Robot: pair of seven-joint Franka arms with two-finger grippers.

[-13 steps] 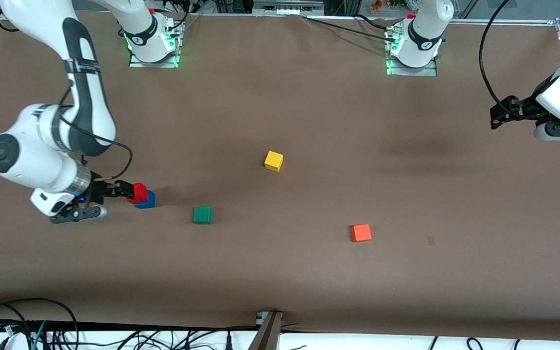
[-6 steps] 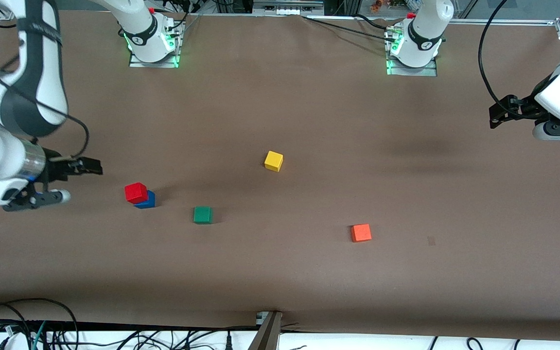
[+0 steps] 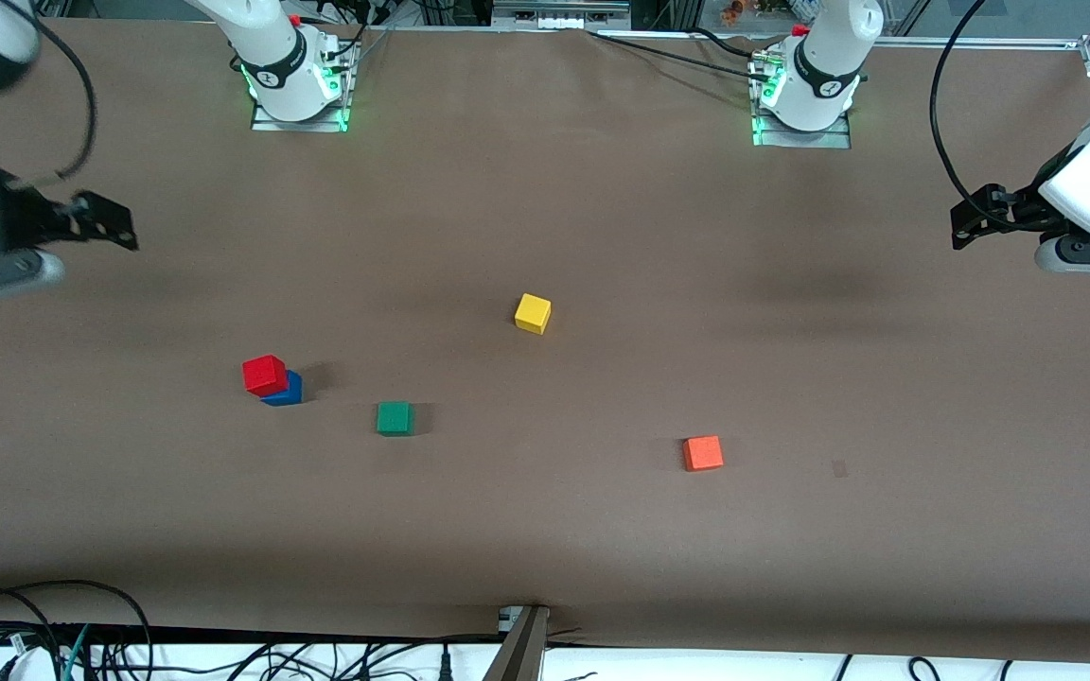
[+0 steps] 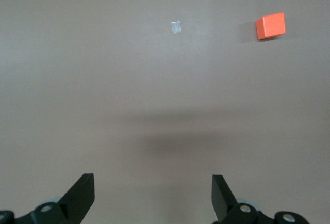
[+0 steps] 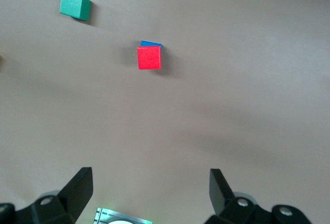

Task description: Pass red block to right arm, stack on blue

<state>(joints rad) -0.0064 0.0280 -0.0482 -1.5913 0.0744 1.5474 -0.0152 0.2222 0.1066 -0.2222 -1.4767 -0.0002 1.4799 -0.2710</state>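
Front view shows the brown worktop (image 3: 602, 530) with both arms raised. Right gripper (image 3: 110, 222) hangs over the right arm's end of the worktop, jaws spread and empty; left gripper (image 3: 966, 219) waits over the left arm's end, jaws spread too. Red block (image 3: 264, 375) sits on the blue (image 3: 288, 390), near the green cube (image 3: 395, 418)

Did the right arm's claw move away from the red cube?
Yes. The right arm's claw, open, backed off from the small red cube on the blue cube, toward its table end.
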